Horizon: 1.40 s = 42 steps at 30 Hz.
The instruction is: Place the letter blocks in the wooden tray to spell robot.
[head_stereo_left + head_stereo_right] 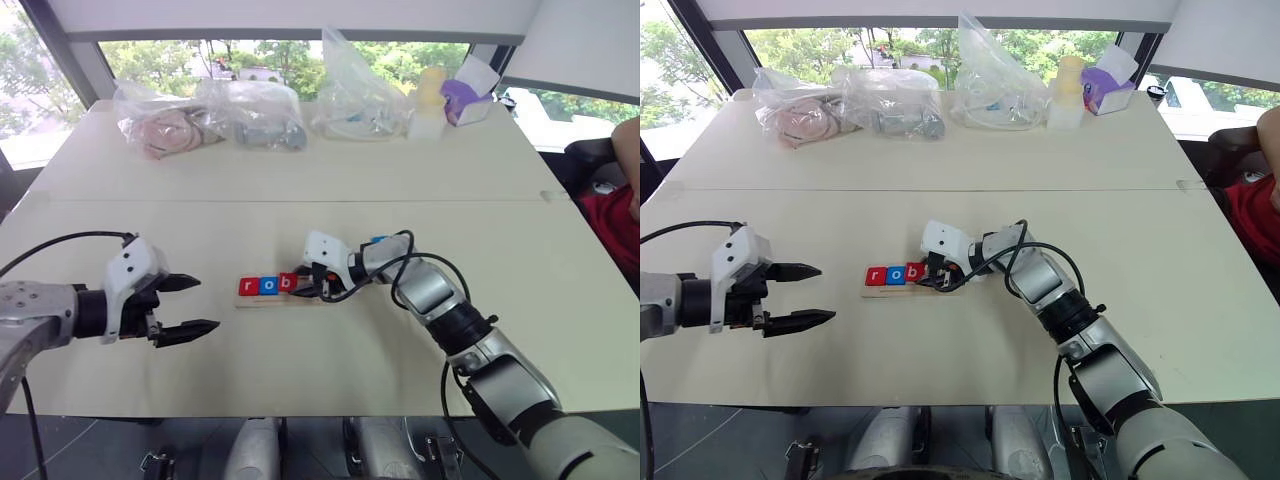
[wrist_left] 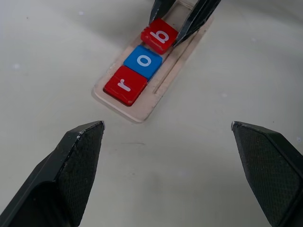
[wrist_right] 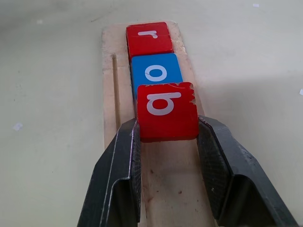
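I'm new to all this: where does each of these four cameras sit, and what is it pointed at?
Left eye view: on the head, looking down over the table; both arms show.
Right eye view: beside it, same scene.
Left wrist view: on the left arm, looking past the open left gripper at the wooden tray.
Right wrist view: on the right arm; the right gripper clamps the red b block.
Both wrist views share the tray with r, o, b.
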Each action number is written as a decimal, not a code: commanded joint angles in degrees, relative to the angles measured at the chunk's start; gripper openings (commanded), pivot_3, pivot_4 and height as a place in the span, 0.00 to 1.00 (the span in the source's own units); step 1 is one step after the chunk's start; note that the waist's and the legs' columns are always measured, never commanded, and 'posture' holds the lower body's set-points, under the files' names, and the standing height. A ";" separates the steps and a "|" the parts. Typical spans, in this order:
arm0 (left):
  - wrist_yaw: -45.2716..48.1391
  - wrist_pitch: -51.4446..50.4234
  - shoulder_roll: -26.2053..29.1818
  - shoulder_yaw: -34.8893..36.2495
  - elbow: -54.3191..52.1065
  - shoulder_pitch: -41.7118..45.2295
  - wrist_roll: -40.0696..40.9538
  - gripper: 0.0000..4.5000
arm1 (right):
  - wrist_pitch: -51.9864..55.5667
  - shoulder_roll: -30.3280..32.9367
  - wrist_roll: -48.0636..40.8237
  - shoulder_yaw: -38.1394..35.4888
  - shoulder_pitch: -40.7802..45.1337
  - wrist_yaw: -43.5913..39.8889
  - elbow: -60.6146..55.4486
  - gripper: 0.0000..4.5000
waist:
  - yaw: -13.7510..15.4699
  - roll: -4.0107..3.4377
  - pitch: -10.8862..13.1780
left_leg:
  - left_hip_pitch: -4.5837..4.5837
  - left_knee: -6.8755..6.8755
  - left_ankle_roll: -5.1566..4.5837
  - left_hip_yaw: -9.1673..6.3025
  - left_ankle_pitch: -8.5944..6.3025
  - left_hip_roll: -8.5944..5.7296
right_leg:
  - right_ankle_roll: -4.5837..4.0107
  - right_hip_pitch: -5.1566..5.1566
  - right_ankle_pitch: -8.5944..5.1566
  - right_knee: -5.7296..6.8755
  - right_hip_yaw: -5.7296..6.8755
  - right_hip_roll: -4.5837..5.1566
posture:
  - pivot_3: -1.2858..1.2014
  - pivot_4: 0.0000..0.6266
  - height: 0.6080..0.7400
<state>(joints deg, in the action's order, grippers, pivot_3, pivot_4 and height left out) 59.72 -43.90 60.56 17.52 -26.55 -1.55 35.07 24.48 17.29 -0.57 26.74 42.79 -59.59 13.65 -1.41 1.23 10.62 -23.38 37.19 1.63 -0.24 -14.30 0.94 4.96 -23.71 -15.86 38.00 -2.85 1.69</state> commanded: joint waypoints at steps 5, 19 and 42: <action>-0.37 2.09 -0.32 -0.32 0.05 0.07 -0.87 1.00 | -0.35 -1.12 -0.06 -0.41 0.65 -0.22 -1.27 0.60 | -0.12 0.00 0.00 | 0.00 0.00 0.00 0.00 0.00 0.00 | 0.00 0.00 0.00 0.00 0.00 0.00 | 0.52 0.24 0.96; -0.18 3.18 -0.86 -1.39 1.69 1.22 -1.41 1.00 | -3.90 -1.51 -2.44 -8.35 1.76 4.15 -1.78 1.00 | -1.11 0.00 0.00 | 0.00 -0.02 0.00 -0.02 0.00 0.00 | 0.00 0.00 0.01 0.01 0.00 0.02 | 0.52 0.24 0.96; -1.48 3.07 -1.87 -2.35 1.64 1.67 -1.21 1.00 | -14.35 -7.11 2.74 -7.36 5.01 10.59 14.12 1.00 | -1.21 0.00 0.00 | 0.00 -0.04 0.01 -0.02 0.00 0.02 | -0.01 -0.02 0.02 0.02 -0.02 0.05 | 0.52 0.24 0.96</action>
<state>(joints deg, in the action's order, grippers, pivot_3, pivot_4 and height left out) 58.48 -41.03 58.52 14.15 -23.69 0.08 33.70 9.79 10.56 3.37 21.40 46.47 -48.86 29.27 -2.62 1.23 10.62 -23.38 37.15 1.64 -0.27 -14.30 0.96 4.95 -23.73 -15.84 38.02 -2.86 1.74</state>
